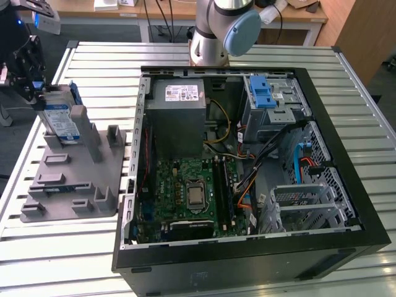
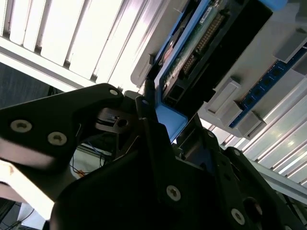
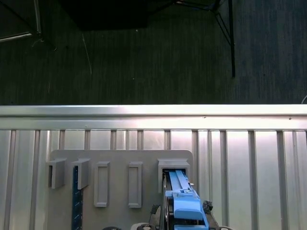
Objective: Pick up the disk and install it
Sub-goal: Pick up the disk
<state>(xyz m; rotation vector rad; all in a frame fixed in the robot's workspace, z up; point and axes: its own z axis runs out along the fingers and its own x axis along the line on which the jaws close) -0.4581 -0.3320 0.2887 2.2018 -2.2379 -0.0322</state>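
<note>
The disk [image 1: 60, 117], a silver drive with a white and blue label and blue side rails, stands on edge in a slot of the grey holder [image 1: 74, 179] at the exterior view's left. My gripper [image 1: 38, 90] is at the disk's upper end, and its black fingers [image 2: 148, 120] press on the blue rail tab. In the second wrist view the disk's [image 2: 201, 38] connector edge and circuit board run away from the gripper [image 2: 168, 110]. The first wrist view looks down on the disk's [image 3: 184, 203] blue rail sitting in its slot.
An open computer case [image 1: 359, 185] lies to the right of the holder, with a grey drive cage and blue latch [image 1: 263, 93], a power-supply box [image 1: 179, 99] and a green motherboard [image 1: 192, 192]. The arm's base [image 1: 216, 31] stands behind the case. The slatted table [image 1: 55, 253] ends just beyond the holder.
</note>
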